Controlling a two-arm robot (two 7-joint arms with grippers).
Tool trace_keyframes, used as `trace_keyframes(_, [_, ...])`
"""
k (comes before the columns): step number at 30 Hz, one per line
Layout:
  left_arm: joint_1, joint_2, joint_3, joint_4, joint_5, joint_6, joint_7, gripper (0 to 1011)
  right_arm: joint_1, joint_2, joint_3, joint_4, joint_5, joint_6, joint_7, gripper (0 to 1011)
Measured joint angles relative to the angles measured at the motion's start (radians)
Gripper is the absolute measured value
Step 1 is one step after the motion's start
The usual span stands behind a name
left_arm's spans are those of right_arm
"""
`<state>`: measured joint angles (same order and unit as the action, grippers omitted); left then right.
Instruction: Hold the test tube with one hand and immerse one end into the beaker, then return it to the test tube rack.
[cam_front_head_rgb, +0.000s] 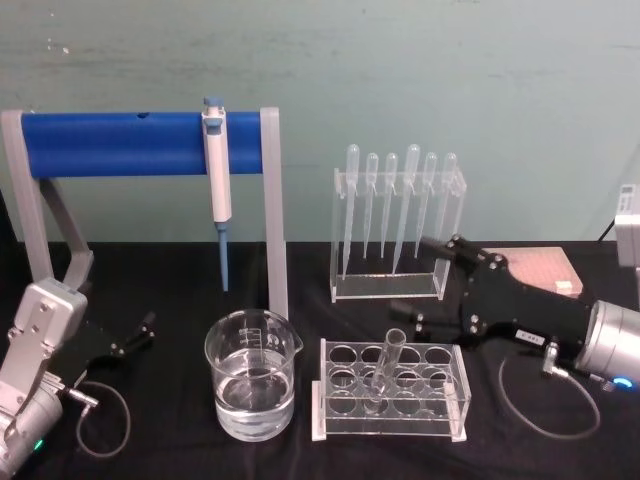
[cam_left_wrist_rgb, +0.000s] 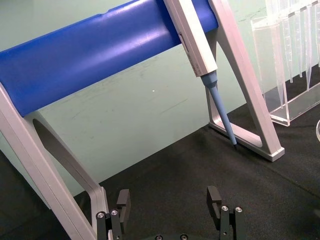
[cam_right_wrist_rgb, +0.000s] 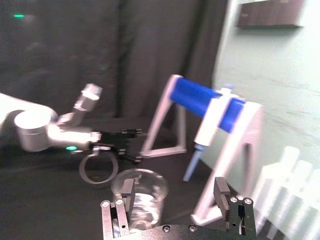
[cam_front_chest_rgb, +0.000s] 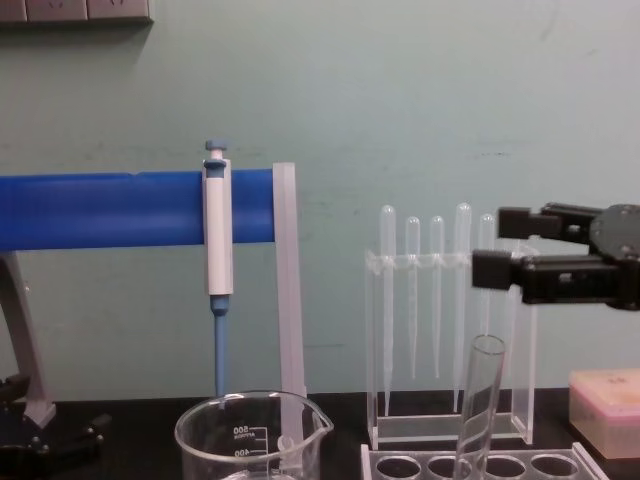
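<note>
The right claw (cam_front_head_rgb: 418, 278) reaches in from the right on its silver wrist, held raised above the worktop with its black fingers (cam_front_head_rgb: 440, 249) spread apart and gripping nothing, while the left claw (cam_front_head_rgb: 133, 335) sits low at the left side, fingers likewise parted and empty.

Four cameras: one high, one low, one on each wrist.

The head view looks forward and down over the black worktop (cam_front_head_rgb: 300, 455), taking in the beaker (cam_front_head_rgb: 252, 374), the clear rack (cam_front_head_rgb: 394, 390) and the blue-barred stand (cam_front_head_rgb: 140, 143) against the green wall. The chest view sits lower and closer, facing level across the worktop edge, and shares the beaker (cam_front_chest_rgb: 252, 438), stand (cam_front_chest_rgb: 130, 208) and pipettor (cam_front_chest_rgb: 217, 240). The left wrist view looks past the left hand (cam_left_wrist_rgb: 170, 202) up at the stand from near. The right wrist view faces sideways across the scene over the right hand (cam_right_wrist_rgb: 175, 192), sharing beaker (cam_right_wrist_rgb: 140, 192) and stand.
</note>
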<state>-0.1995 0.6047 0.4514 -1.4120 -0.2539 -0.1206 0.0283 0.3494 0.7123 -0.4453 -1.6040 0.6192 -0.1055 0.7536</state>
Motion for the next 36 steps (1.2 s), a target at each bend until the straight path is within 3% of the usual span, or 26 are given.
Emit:
trace_keyframes(3, [0.000, 0.000, 0.000, 0.000, 0.000, 0.000, 0.000, 1000, -0.021, -0.006, 0.024, 0.000, -0.001, 0.011, -0.059, 1002])
trace_keyframes(9, [0.000, 0.000, 0.000, 0.000, 0.000, 0.000, 0.000, 1000, -0.077, -0.030, 0.080, 0.004, -0.042, 0.051, -0.240, 1002])
trace_keyframes(13, [0.000, 0.000, 0.000, 0.000, 0.000, 0.000, 0.000, 1000, -0.121, -0.060, 0.114, 0.005, -0.097, 0.095, -0.407, 1002])
trace_keyframes(20, [0.000, 0.000, 0.000, 0.000, 0.000, 0.000, 0.000, 1000, -0.157, -0.116, 0.138, 0.016, -0.169, 0.189, -0.603, 1002])
trace_keyframes(27, [0.000, 0.000, 0.000, 0.000, 0.000, 0.000, 0.000, 1000, -0.162, -0.149, 0.149, 0.039, -0.186, 0.227, -0.639, 1002])
trace_keyframes(36, [0.000, 0.000, 0.000, 0.000, 0.000, 0.000, 0.000, 1000, -0.162, -0.149, 0.150, 0.040, -0.186, 0.226, -0.634, 1002])
